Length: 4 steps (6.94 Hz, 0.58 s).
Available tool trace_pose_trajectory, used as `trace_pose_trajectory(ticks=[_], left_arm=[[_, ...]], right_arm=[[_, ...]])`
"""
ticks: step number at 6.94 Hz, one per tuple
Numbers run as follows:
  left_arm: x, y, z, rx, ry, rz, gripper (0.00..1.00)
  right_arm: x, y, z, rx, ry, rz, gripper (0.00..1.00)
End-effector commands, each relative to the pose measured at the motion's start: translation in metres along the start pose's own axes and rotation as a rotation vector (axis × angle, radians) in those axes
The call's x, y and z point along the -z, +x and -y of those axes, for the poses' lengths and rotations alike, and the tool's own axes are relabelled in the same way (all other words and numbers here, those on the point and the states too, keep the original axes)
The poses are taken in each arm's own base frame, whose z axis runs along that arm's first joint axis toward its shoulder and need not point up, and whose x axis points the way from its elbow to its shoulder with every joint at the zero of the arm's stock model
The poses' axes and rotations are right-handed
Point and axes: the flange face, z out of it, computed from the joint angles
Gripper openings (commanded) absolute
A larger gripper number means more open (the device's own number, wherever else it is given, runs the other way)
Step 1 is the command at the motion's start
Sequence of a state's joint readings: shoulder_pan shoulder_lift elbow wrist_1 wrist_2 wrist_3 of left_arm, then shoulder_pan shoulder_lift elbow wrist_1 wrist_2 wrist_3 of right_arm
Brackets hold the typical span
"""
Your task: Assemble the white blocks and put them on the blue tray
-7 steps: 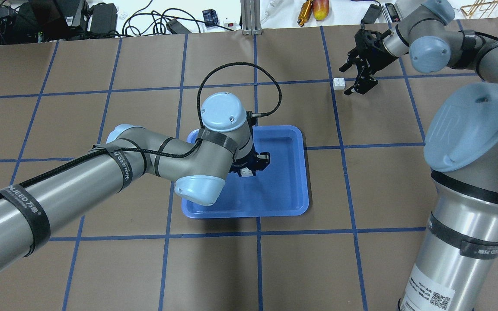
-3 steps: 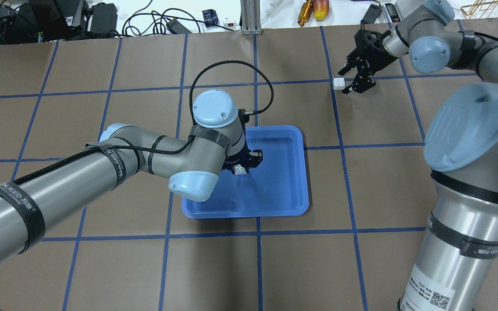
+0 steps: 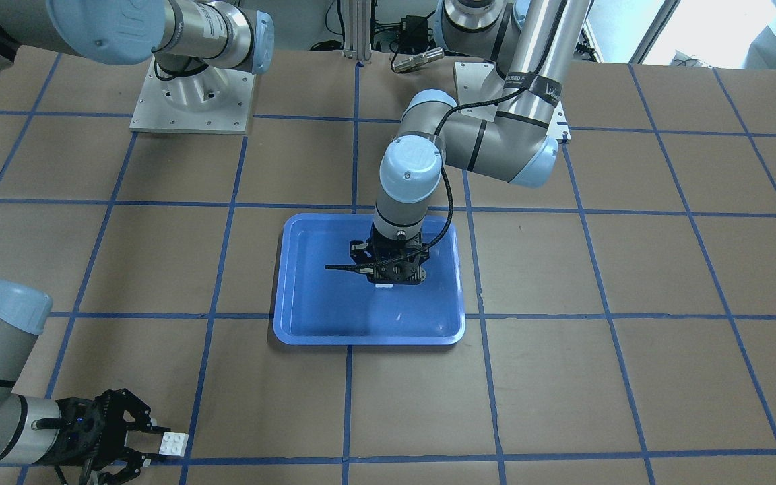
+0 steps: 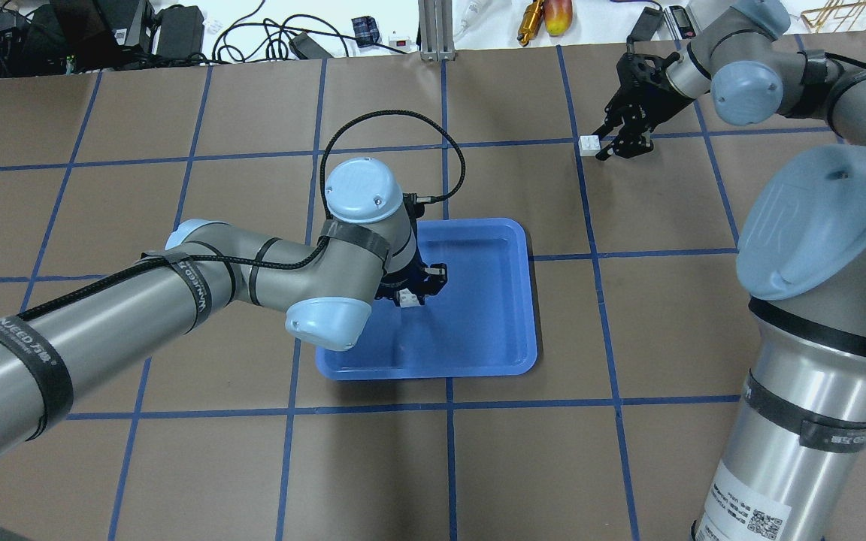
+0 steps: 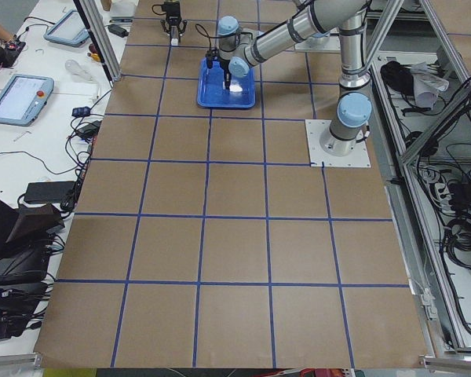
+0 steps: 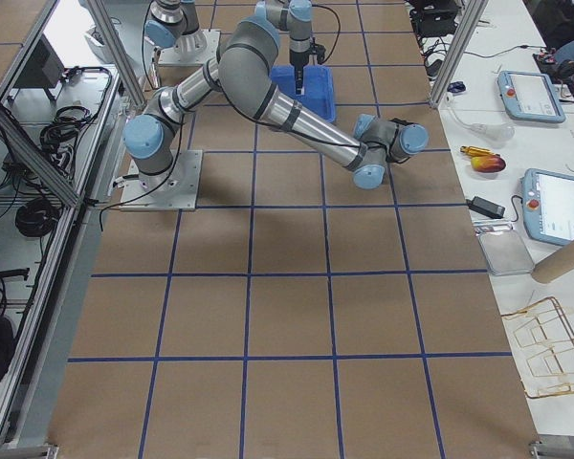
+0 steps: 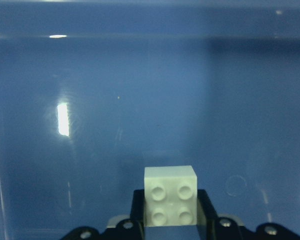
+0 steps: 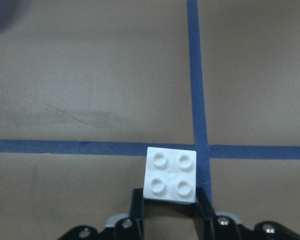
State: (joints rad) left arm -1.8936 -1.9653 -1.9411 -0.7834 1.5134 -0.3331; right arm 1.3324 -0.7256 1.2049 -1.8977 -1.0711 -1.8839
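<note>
The blue tray (image 4: 493,330) lies at the table's middle and also shows in the front view (image 3: 307,296). My left gripper (image 4: 408,294) is over the tray's left half, shut on a white block (image 7: 170,195) that it holds just above the tray floor. The second white block (image 4: 590,145) sits on the brown table at a blue tape crossing, far right. My right gripper (image 4: 604,144) is low beside it, and its fingers are closing around that block (image 8: 171,174). The front view shows this block (image 3: 174,442) at the fingertips.
Cables, power bricks and tools (image 4: 177,30) lie past the table's far edge, with an aluminium post (image 4: 437,30) there. The arm bases (image 3: 192,94) stand on the robot's side. Teach pendants (image 6: 531,91) rest on a side bench.
My left gripper moved left across the tray with its block. My right gripper's fingers went from wide open to nearly closed around the block on the table.
</note>
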Motion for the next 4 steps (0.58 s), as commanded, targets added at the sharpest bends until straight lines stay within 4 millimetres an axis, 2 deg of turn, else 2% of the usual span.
trace_pose_trajectory(ticks=[1, 2, 4], left_arm=[[-0.003, 0.000, -0.001, 0.014, -0.007, -0.003, 0.60], [-0.002, 0.002, -0.001, 0.016, -0.006, -0.012, 0.66], [-0.003, 0.004, -0.003, 0.010, -0.009, -0.011, 0.73]], right_arm=[[0.013, 0.003, 0.011, -0.016, -0.008, 0.049, 0.00], [0.019, 0.003, 0.014, -0.026, -0.002, 0.066, 0.00], [0.052, -0.006, 0.034, -0.028, 0.002, 0.072, 0.00]])
